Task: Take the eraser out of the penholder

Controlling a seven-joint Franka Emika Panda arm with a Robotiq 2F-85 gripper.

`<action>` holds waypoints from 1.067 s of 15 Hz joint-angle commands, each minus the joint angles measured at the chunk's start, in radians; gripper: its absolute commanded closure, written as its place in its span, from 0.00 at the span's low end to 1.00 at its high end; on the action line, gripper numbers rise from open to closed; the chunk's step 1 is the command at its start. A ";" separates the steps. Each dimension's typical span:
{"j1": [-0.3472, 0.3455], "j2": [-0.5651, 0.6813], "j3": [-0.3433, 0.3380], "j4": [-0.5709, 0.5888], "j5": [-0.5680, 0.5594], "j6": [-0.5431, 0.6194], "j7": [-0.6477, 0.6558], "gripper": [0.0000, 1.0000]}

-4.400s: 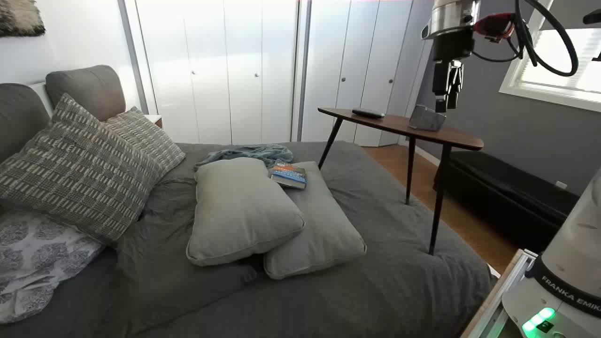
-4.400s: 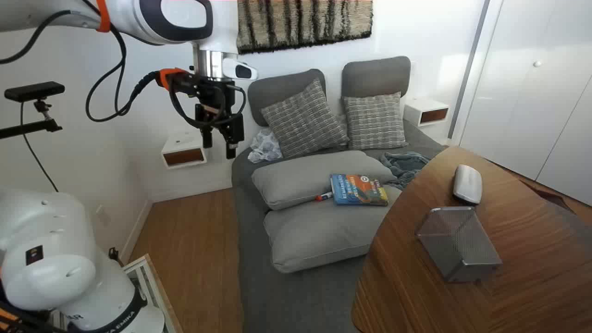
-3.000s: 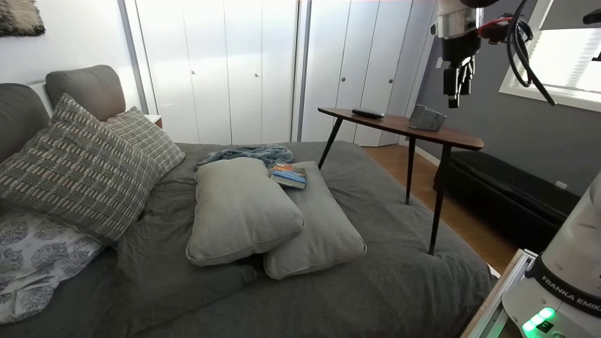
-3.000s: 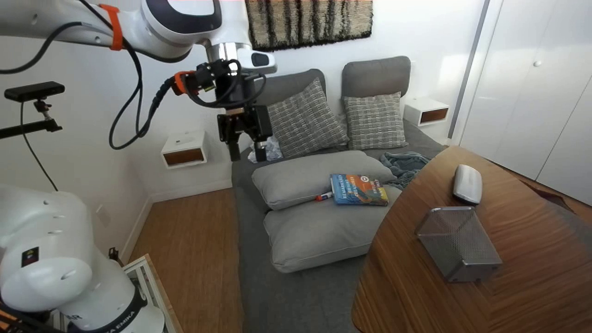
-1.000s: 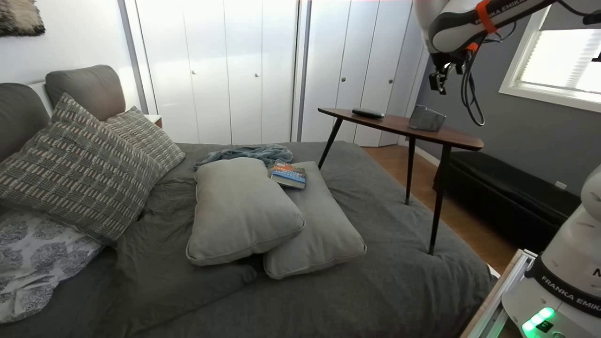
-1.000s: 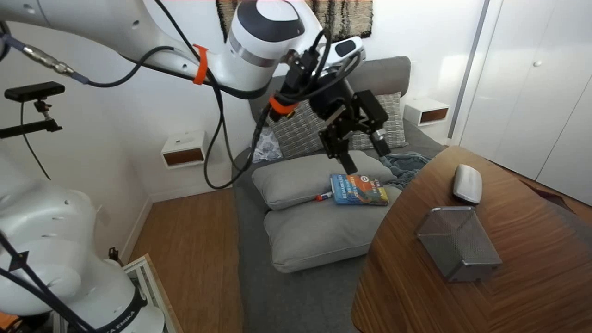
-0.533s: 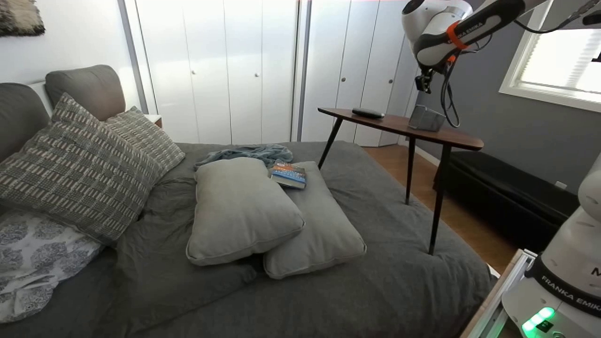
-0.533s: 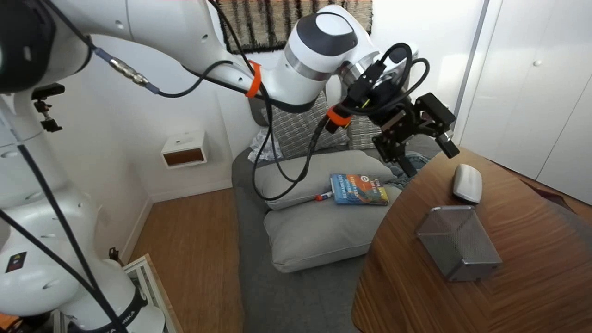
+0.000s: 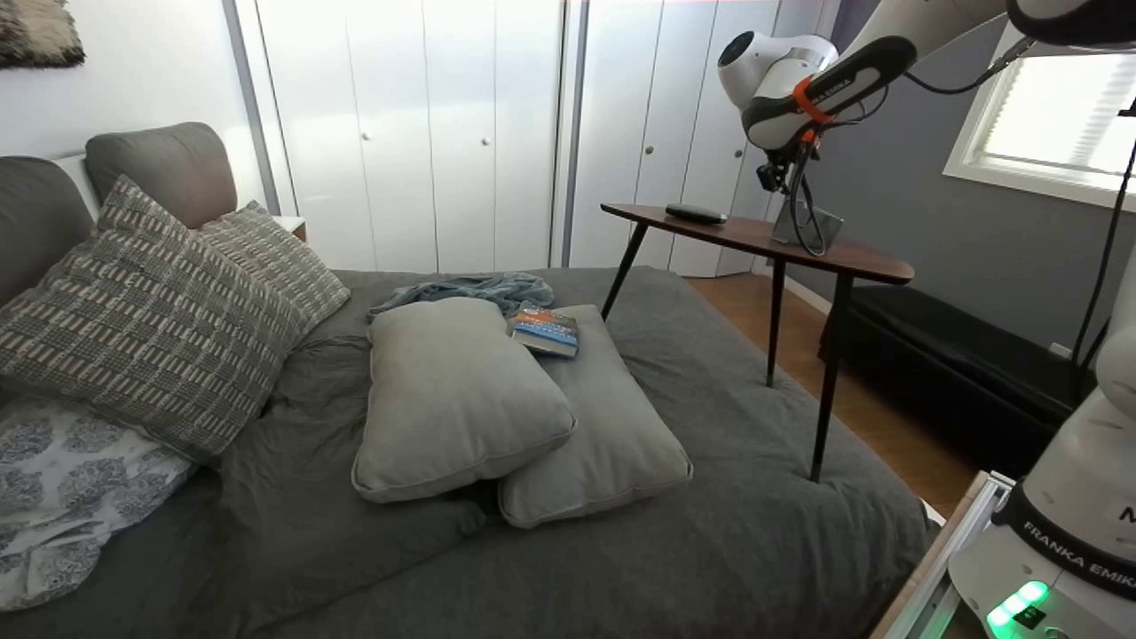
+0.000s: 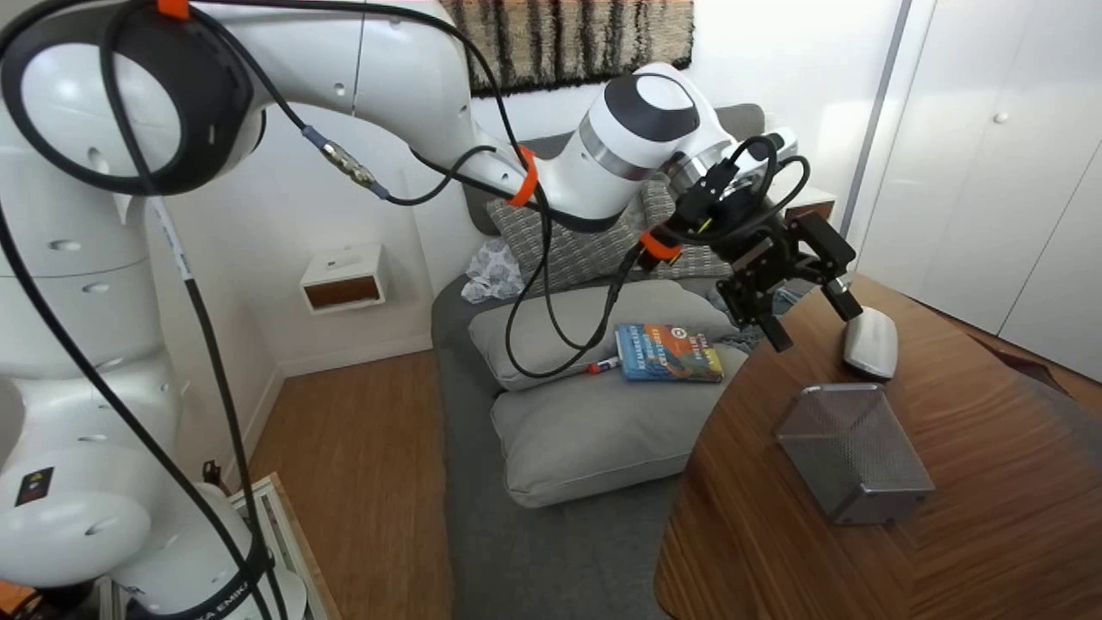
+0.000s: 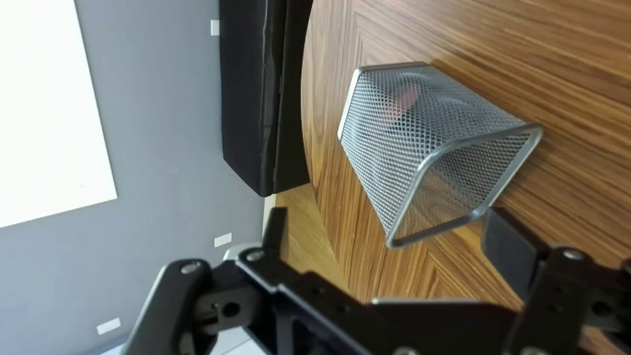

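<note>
The penholder (image 10: 852, 456) is a grey metal-mesh cup lying on its side on the wooden table. It also shows in an exterior view (image 9: 825, 229) and in the wrist view (image 11: 379, 153), where its open rim faces my gripper. A blurred reddish thing (image 11: 400, 103) shows through the mesh near the closed end; I cannot tell if it is the eraser. My gripper (image 11: 386, 217) is open and empty, tilted, above the table and short of the rim. In an exterior view my gripper (image 10: 814, 320) is beside the table's edge near the pale case.
A pale rounded case (image 10: 871, 343) lies on the table (image 10: 758, 517) near the penholder. A book (image 10: 667, 353) and a red-capped marker (image 10: 603, 366) lie on the pillows (image 10: 603, 448) below the arm. A black bench (image 11: 259, 98) stands beyond the table's edge.
The arm has swung across from beside the bed to the table, and the gripper has tilted. In the last half second the gripper moved lower and slightly closer to the case. It stayed open.
</note>
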 commanded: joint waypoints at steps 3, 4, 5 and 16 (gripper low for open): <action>0.001 0.114 -0.023 0.108 0.001 -0.099 0.018 0.00; 0.000 0.136 -0.025 0.131 0.001 -0.113 0.010 0.00; 0.001 0.152 -0.028 0.151 0.001 -0.131 0.006 0.00; -0.028 0.259 -0.041 0.243 0.008 -0.227 -0.015 0.55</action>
